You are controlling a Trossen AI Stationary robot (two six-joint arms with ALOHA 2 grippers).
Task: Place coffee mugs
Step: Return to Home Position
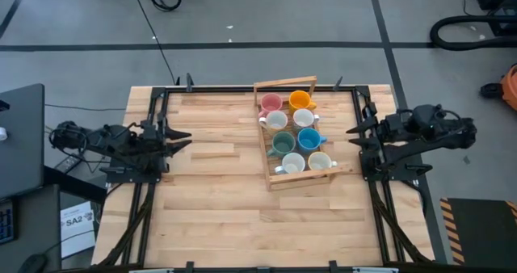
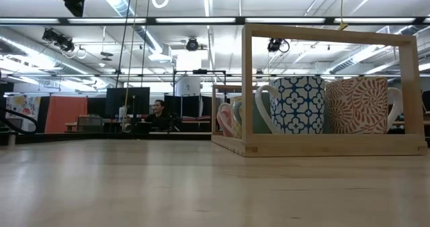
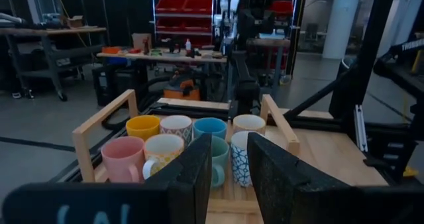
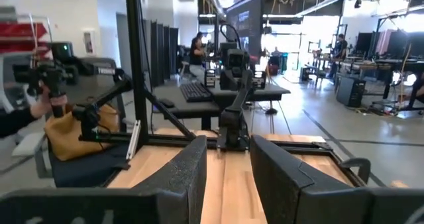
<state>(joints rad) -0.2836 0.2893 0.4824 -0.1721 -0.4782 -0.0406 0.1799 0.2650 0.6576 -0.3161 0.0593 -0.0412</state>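
Observation:
Several coffee mugs stand upright on their bases in a wooden crate (image 1: 267, 161) right of the table's middle, among them a pink mug (image 1: 271, 104), an orange mug (image 1: 300, 100), a blue mug (image 1: 308, 138) and a green mug (image 1: 283, 142). The low view shows two patterned mugs (image 2: 299, 105) behind the crate's frame (image 2: 322, 145). My left gripper (image 1: 184, 139) waits at the table's left edge, pointing level at the crate; its fingers (image 3: 199, 171) stand open with nothing between them. My right gripper (image 1: 353, 136) waits at the right edge, open (image 4: 228, 144) with nothing in it.
Bare wooden tabletop (image 1: 218, 200) lies between my left gripper and the crate and along the near side. Dark arm mounts (image 1: 153, 156) line both side edges. A person (image 2: 158, 113) sits far beyond the table, and a hand (image 4: 46, 101) shows off to one side.

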